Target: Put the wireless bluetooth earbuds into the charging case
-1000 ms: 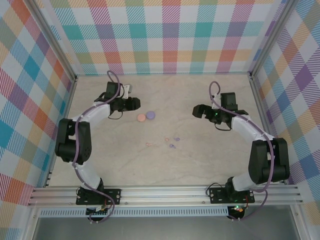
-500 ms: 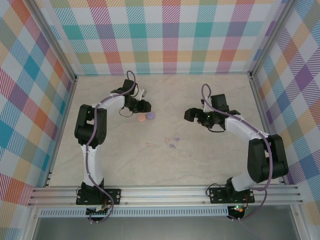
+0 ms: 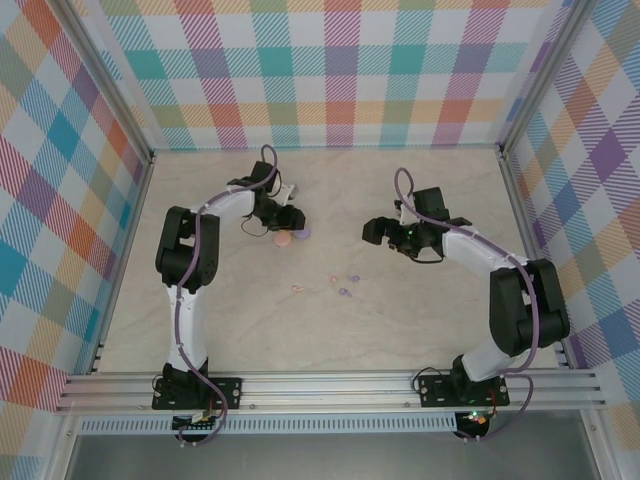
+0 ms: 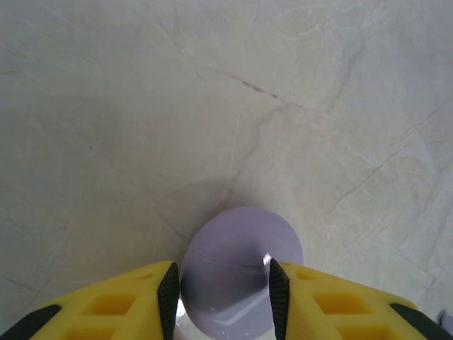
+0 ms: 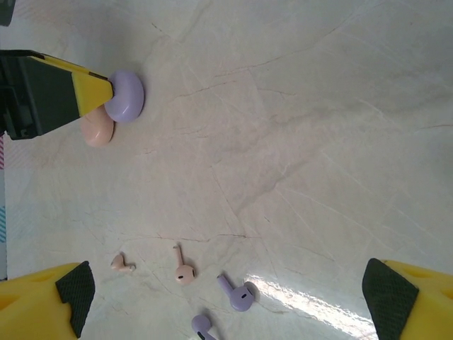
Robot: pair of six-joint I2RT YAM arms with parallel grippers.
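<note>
Two pale pink earbuds [image 5: 184,270] and two purple earbuds [image 5: 239,296], all tiny with stems, lie loose mid-table [image 3: 430,320], well apart from the purple disc [image 4: 237,248]. Left gripper [image 4: 221,297] jaws straddle that disc; can't tell if gripping. Right gripper [image 3: 368,231] jaws wide apart, empty.

Bright, even light falls from above, leaving only faint soft shadows on the pale table [image 3: 400,310] in the top view. In the left wrist view a grey shadow spreads up and left of the purple disc [image 4: 241,244], which carries a small gleam. The right wrist view has white glare on the table beside a purple earbud [image 5: 237,296].
</note>
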